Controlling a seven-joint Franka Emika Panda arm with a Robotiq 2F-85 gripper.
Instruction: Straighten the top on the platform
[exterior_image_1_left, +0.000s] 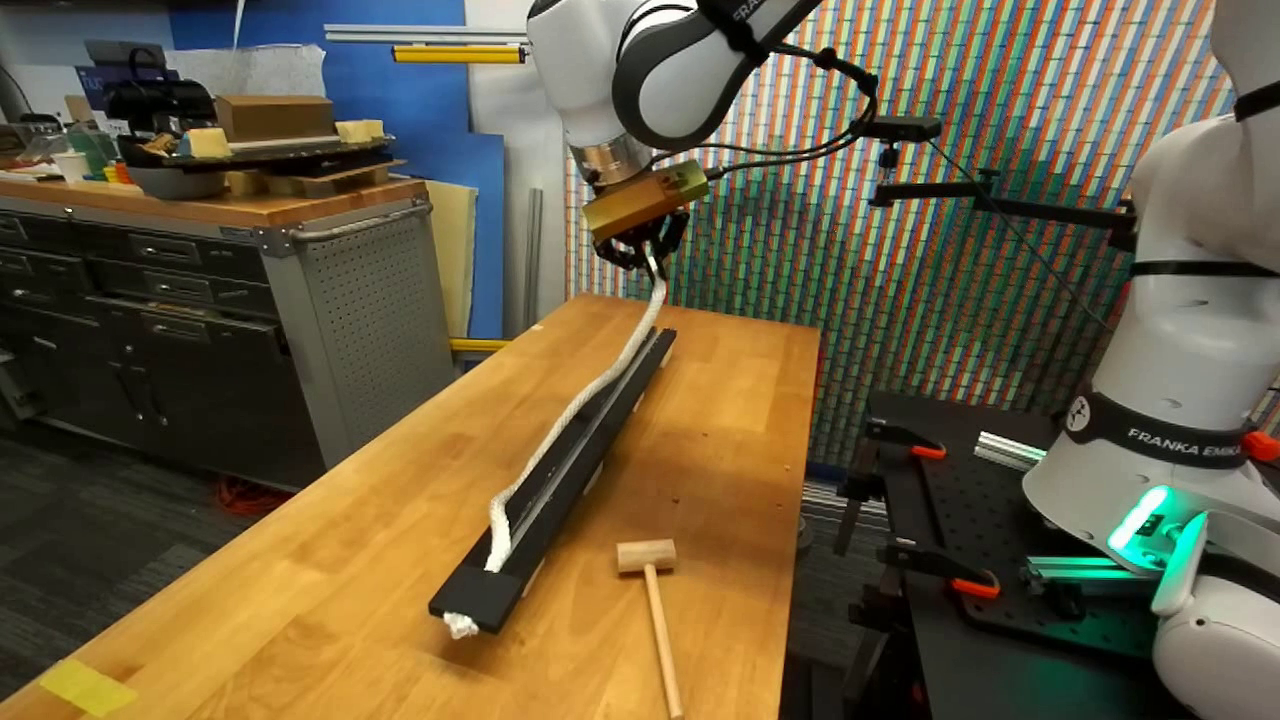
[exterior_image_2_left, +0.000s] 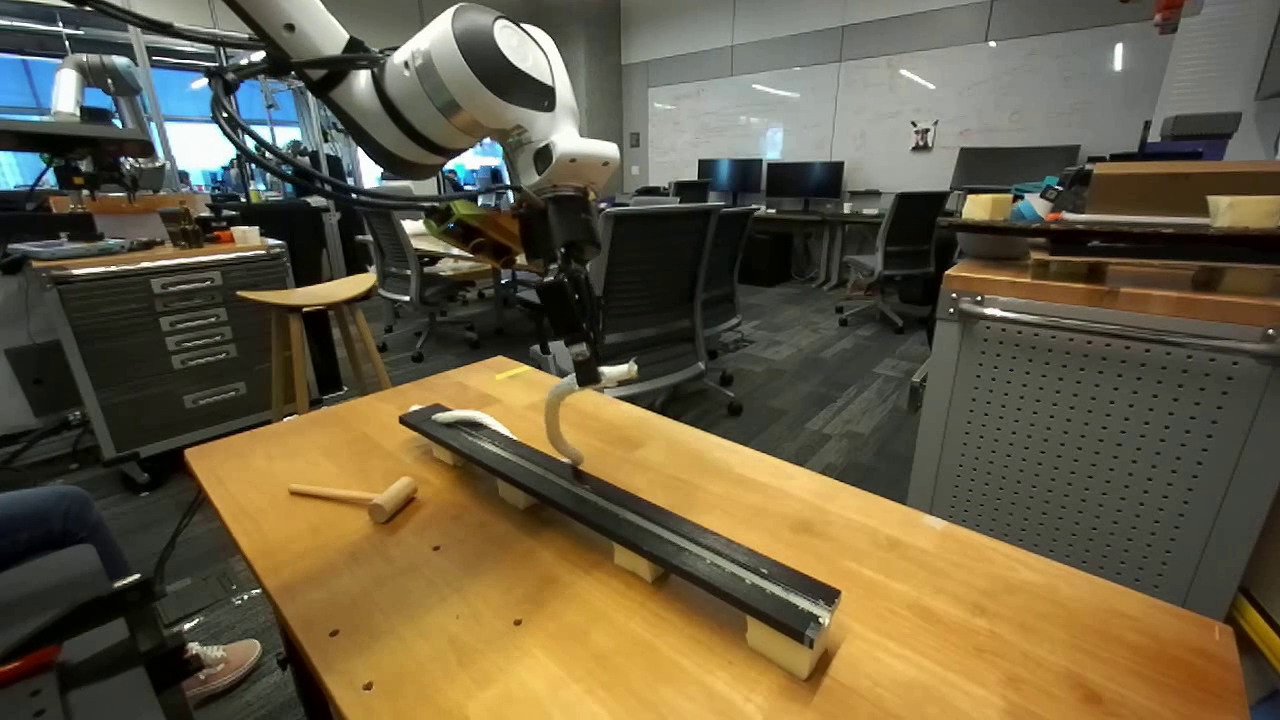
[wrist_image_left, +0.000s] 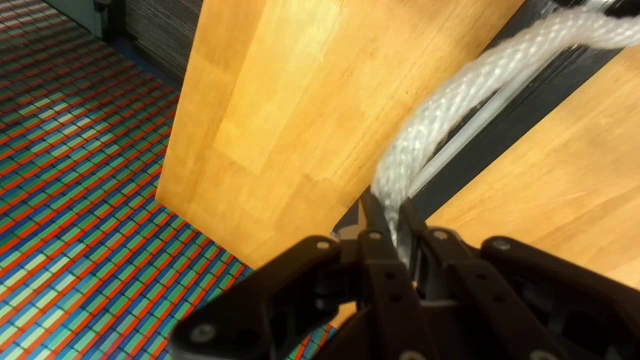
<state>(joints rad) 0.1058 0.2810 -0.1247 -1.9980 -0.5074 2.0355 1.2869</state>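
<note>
The top, a long white rope (exterior_image_1_left: 572, 413), runs from my gripper down to the platform, a narrow black bar with a groove (exterior_image_1_left: 572, 488). Its far end goes under a black cap at the bar's end, and a frayed tuft (exterior_image_1_left: 460, 625) sticks out there. My gripper (exterior_image_2_left: 586, 374) is shut on the rope near its free end and holds it raised above the bar. The rope (exterior_image_2_left: 556, 425) arches up to the fingers, with a short stub beyond them. In the wrist view the rope (wrist_image_left: 447, 107) curves from the fingertips (wrist_image_left: 392, 202) over the bar (wrist_image_left: 487, 147).
A wooden mallet (exterior_image_1_left: 648, 557) lies on the wooden table (exterior_image_1_left: 720, 440) beside the bar. Light blocks (exterior_image_2_left: 790, 650) hold the bar up off the table. A grey cabinet (exterior_image_1_left: 350, 310) stands beyond the table's edge. A second arm (exterior_image_1_left: 1170, 340) stands on a black bench.
</note>
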